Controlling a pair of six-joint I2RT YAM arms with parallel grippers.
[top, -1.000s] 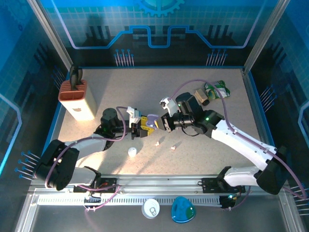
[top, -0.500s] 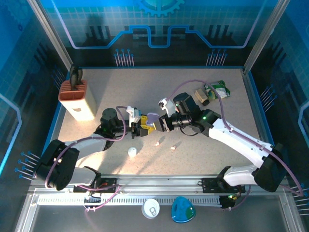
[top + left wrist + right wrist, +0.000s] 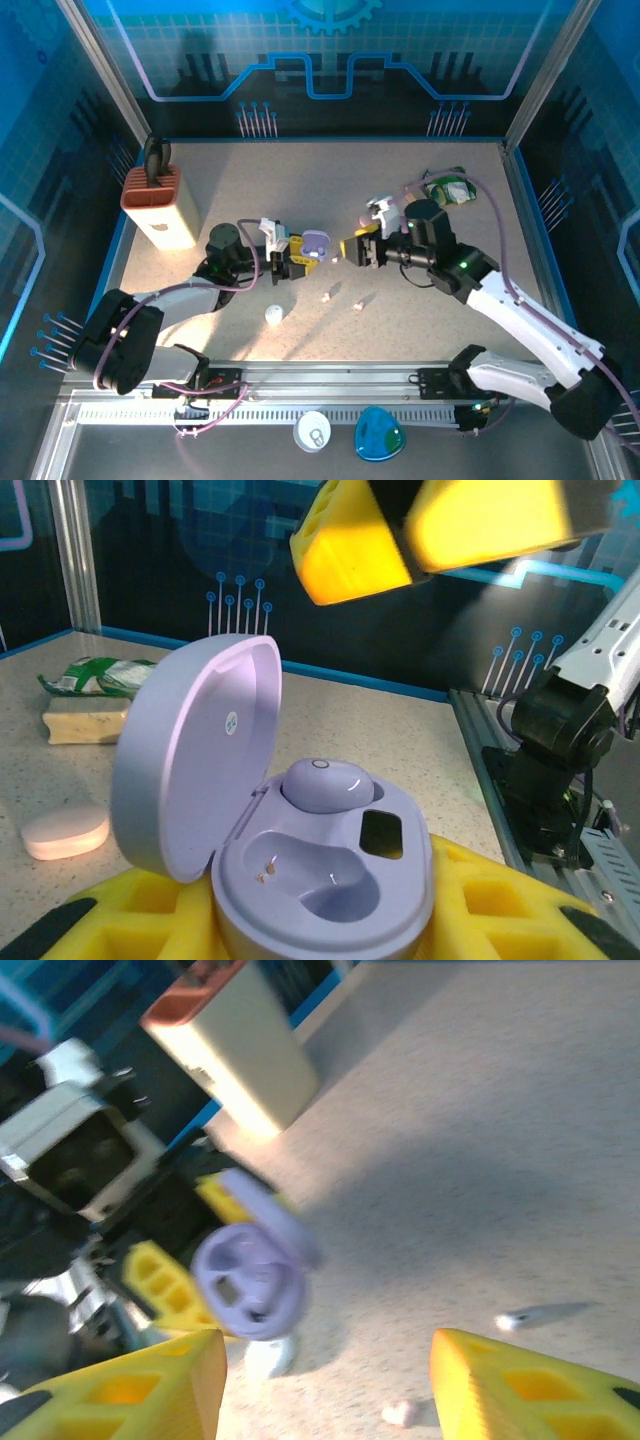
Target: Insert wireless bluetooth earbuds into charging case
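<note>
1 lilac earbud (image 3: 325, 783) seated in case (image 3: 300, 875) gripped by L claw (image 3: 298, 260).

Top view: the tabletop (image 3: 300, 190) was brightest just in front of the lilac case (image 3: 316, 245) and dimmer beyond it, and the walls (image 3: 330, 60) behind glowed blue. Left wrist view: the case was sharp, while the right pincer (image 3: 412, 540) above it was soft and glaring yellow. Right wrist view: blur smeared the case and everything around it.
</note>
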